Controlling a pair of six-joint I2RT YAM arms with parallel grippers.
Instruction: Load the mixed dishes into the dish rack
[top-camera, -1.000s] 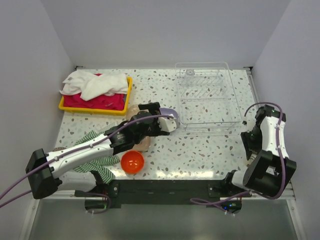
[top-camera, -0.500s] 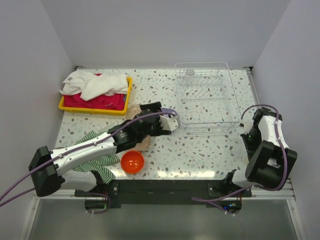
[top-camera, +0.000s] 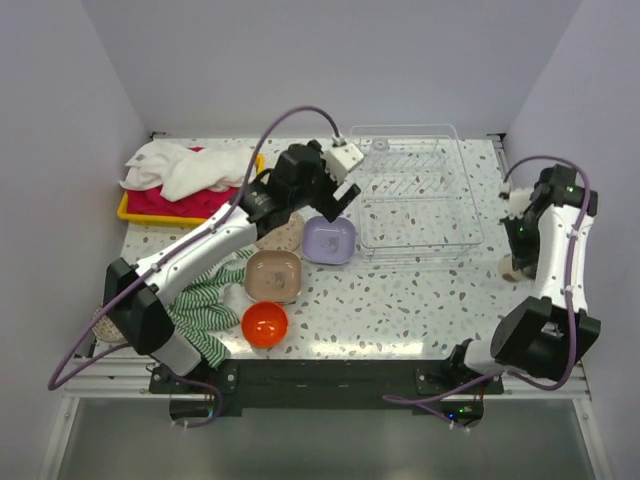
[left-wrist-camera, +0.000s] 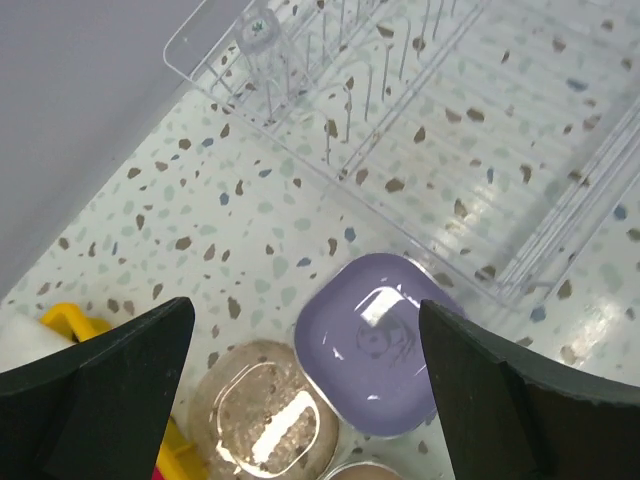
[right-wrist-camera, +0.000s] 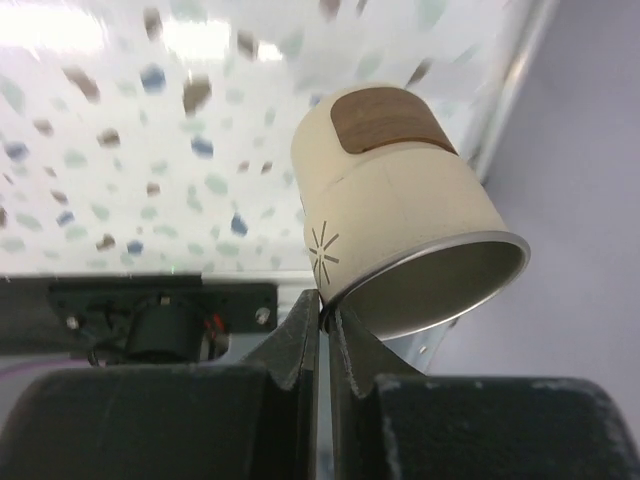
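Two claws, two stories: the left claw (top-camera: 333, 200) is held wide open over the lilac square plate (top-camera: 330, 240), which is parked on the tabletop (top-camera: 400, 300) just beside the dish rack (top-camera: 415, 252). Over at the right edge, the beige cup (right-wrist-camera: 395, 230) is pinched by its rim, tipped sideways, in the shut right claw (right-wrist-camera: 325, 312). The rack is found to that claw's left.

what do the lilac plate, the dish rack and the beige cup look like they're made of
Lilac square plate: glossy glazed ceramic or melamine, judging by the bright highlight in its well.
Dish rack: clear see-through plastic, tines included.
Beige cup: matte cream outside, silvery rim and lining, perhaps steel.
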